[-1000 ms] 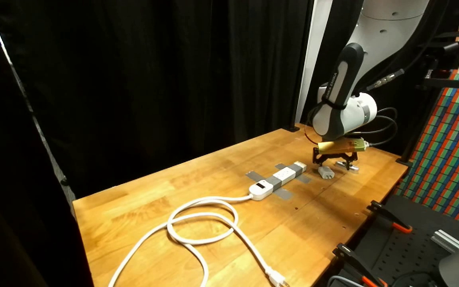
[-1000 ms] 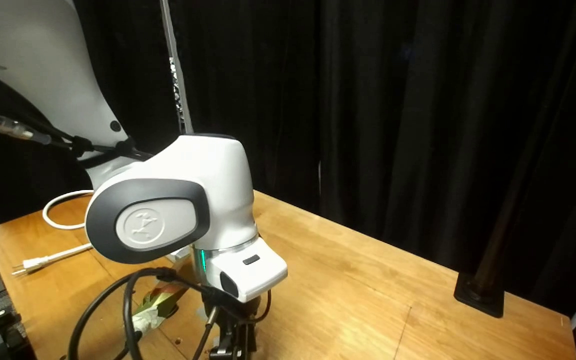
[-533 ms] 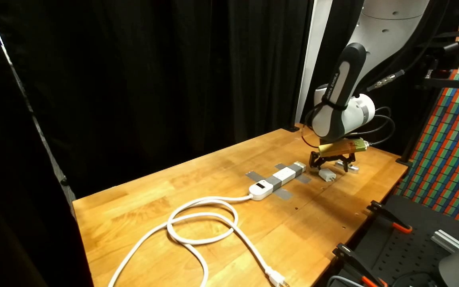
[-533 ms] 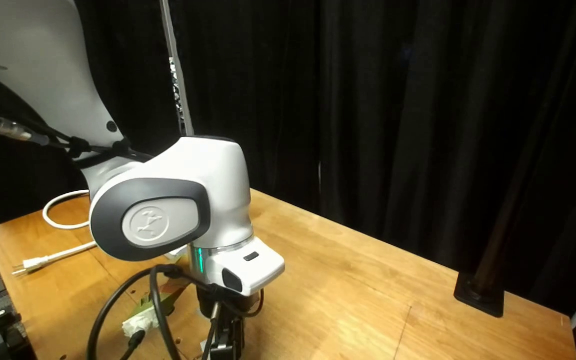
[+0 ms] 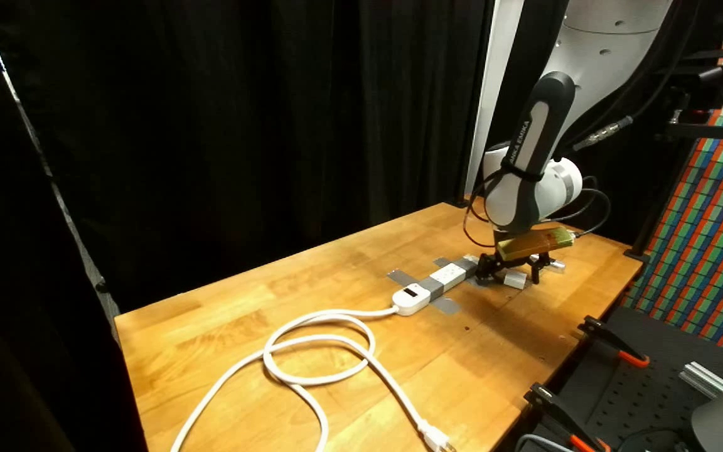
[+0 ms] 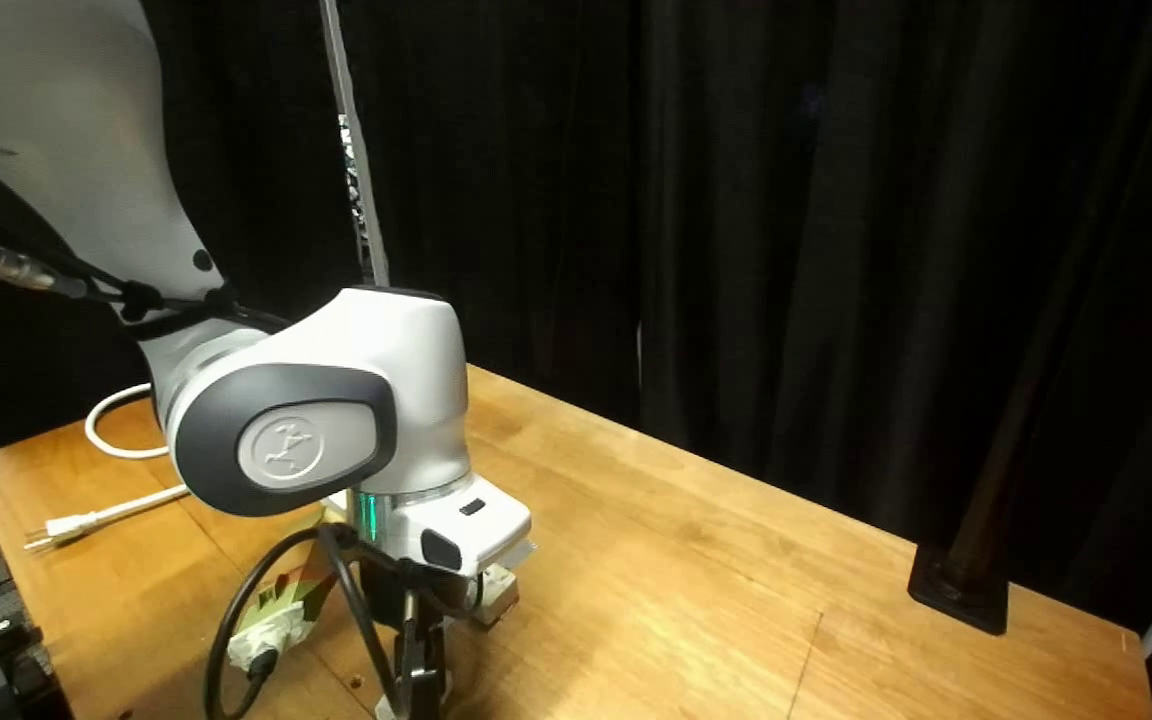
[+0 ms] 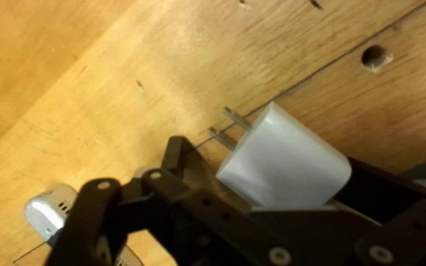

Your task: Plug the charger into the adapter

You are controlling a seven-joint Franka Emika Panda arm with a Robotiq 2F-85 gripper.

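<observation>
The plugging itself is not yet done, and by the look of it the task is only at its pick-up stage. The charger lies on the table, its two metal prongs bare and plugged into nothing. The gripper is low around it and released: its fingers stand wide apart, on either side of the charger, with nothing clenched. The finger by the charger's blunt end is dark and blurred in the wrist view, so whether it touches is hard to say. The adapter sits near the charger but apart from it, apparently fixed to the table with grey tape, which should help it stay put under a push. What is left, I judge, is nearly everything: close on the charger, lift it, carry it across, line the prongs up with the slots, and press it home. Since those slots seem to face upward while the prongs point out along the table, the charger will likely need turning on the way, and that looks the most demanding part.
</observation>
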